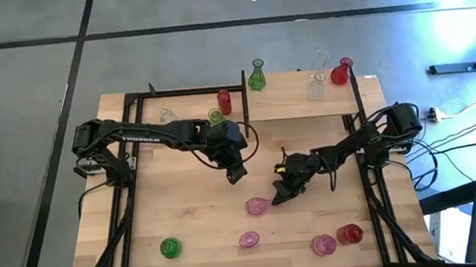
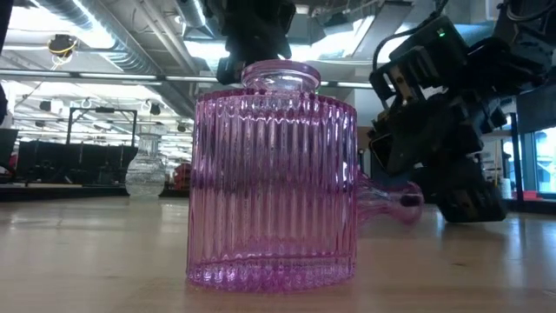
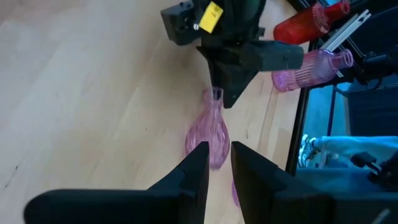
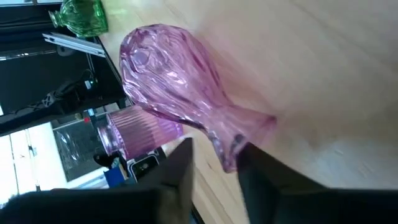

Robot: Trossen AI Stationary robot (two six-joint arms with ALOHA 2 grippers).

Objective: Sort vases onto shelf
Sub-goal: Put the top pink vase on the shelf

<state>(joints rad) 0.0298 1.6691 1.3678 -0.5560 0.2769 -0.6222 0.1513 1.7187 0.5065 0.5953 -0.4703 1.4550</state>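
High view: right gripper [image 1: 280,191], fingers narrowly parted, reaches the fallen pink vase [image 1: 257,205] at its 3 o'clock; next, close on the neck. Left gripper [image 1: 237,174] hovers, slightly open.

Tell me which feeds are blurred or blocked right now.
Low view: the ribbed pink vase stands close to the lens and blocks much of the table. Right wrist view: the right tool is soft, and so is the lying pink vase near it. Left wrist view: bright blue patch at the table edge. High view: evenly lit.
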